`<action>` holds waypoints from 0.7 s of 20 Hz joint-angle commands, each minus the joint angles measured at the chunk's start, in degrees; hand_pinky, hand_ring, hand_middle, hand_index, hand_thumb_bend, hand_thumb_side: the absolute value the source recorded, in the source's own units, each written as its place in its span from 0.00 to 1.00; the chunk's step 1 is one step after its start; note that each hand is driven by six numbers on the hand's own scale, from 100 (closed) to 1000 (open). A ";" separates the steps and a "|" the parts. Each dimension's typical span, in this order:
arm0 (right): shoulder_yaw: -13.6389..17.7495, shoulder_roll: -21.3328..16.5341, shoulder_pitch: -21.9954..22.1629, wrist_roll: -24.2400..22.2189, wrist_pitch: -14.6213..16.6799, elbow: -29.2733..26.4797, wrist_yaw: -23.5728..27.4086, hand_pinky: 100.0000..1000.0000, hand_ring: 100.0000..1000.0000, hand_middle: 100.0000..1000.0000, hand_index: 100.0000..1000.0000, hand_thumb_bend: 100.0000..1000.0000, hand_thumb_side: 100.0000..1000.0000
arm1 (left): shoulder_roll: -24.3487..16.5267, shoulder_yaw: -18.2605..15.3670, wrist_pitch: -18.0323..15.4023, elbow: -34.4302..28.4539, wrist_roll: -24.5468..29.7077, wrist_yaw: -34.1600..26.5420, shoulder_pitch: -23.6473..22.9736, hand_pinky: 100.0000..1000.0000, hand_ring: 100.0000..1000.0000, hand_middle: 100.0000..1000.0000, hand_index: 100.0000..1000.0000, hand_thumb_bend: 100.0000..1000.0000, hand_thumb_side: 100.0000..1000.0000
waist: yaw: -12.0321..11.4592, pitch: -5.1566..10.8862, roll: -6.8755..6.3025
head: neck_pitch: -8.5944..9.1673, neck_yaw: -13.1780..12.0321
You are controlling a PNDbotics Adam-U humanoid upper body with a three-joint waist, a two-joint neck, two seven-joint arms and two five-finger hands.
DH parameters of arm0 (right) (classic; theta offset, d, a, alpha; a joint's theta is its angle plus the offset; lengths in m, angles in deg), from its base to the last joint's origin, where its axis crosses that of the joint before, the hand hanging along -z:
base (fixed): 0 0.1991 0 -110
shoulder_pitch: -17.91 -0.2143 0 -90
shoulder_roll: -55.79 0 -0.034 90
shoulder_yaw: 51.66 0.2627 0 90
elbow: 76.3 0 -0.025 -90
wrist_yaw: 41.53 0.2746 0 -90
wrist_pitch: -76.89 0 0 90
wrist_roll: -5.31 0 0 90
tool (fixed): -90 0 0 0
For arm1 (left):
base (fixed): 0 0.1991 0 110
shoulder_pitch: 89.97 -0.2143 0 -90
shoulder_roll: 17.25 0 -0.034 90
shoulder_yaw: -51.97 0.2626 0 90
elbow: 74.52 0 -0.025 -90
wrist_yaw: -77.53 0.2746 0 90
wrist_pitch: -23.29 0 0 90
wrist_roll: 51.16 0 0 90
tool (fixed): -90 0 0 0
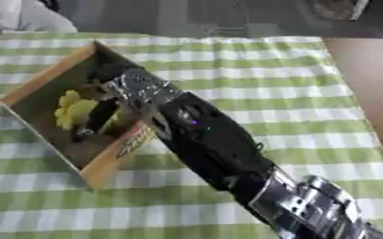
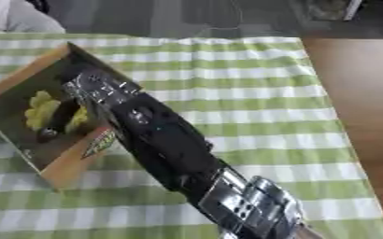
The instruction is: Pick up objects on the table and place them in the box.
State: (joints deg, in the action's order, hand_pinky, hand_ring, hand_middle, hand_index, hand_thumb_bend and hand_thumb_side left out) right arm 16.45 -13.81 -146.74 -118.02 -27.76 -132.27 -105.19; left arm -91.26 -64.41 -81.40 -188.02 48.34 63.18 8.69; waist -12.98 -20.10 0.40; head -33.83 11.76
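Note:
An open cardboard box (image 1: 46, 73) lies askew at the left of the table, with a printed label on its near wall (image 1: 134, 140). Inside it rests a yellow, lumpy object (image 1: 70, 110). My right arm comes up from the lower right, and the right hand (image 1: 126, 88) is over the box's right rim, reaching inside. A dark finger (image 1: 98, 117) stretches down and to the left across the yellow object; whether it touches the object I cannot tell. The hand hides part of the box floor. My left hand shows in no view.
A green and white checked cloth (image 1: 260, 84) covers the table. Its right edge runs along a bare brown surface (image 1: 368, 79). My forearm (image 1: 215, 142) crosses the cloth diagonally from the lower right corner.

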 commanded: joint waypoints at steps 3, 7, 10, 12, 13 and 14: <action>1.72 -5.23 -2.93 3.22 -0.17 -8.18 4.58 0.85 0.91 0.74 0.97 0.47 0.84 | -0.95 -0.43 -0.15 -1.09 -0.49 0.15 0.25 0.72 0.61 0.55 0.70 0.00 0.90 | 0.77 1.61 -0.79 | -0.01 -1.04; 2.57 -9.56 -2.38 6.67 -0.32 -13.84 8.07 0.84 0.89 0.71 0.92 0.31 0.92 | -1.06 -0.58 -0.21 -1.09 -0.76 0.26 0.17 0.72 0.61 0.55 0.70 0.00 0.90 | 1.66 1.81 -1.05 | -0.17 -1.84; 3.30 -12.60 -0.99 9.31 0.01 -18.14 10.71 0.84 0.89 0.70 0.89 0.24 0.95 | -1.08 -0.69 -0.29 -1.09 -0.93 0.34 0.06 0.72 0.61 0.55 0.70 0.00 0.90 | 2.16 1.89 -1.26 | -0.27 -2.26; 3.92 -14.15 0.31 11.01 0.49 -20.89 12.41 0.84 0.88 0.68 0.87 0.14 0.96 | -1.09 -0.76 -0.35 -1.09 -1.06 0.37 0.02 0.72 0.61 0.55 0.70 0.00 0.90 | 2.49 1.92 -1.41 | -0.33 -2.48; 4.41 -14.94 1.00 11.84 0.65 -22.26 13.25 0.84 0.88 0.67 0.87 0.13 0.96 | -1.09 -0.78 -0.38 -1.09 -1.11 0.38 0.03 0.72 0.61 0.55 0.70 0.00 0.90 | 2.68 1.93 -1.50 | -0.38 -2.63; 4.94 -15.73 1.70 12.68 0.85 -23.62 14.08 0.84 0.88 0.67 0.87 0.05 0.95 | -1.09 -0.81 -0.42 -1.09 -1.17 0.39 0.03 0.72 0.61 0.55 0.70 0.00 0.90 | 2.84 1.93 -1.58 | -0.42 -2.78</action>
State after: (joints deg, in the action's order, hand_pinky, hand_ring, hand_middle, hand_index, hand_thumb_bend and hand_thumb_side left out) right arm 20.39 -27.78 -144.04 -106.51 -27.08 -153.18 -92.37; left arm -91.26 -64.78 -81.74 -188.02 47.43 63.29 8.62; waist -10.03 -19.56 -0.95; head -34.15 9.28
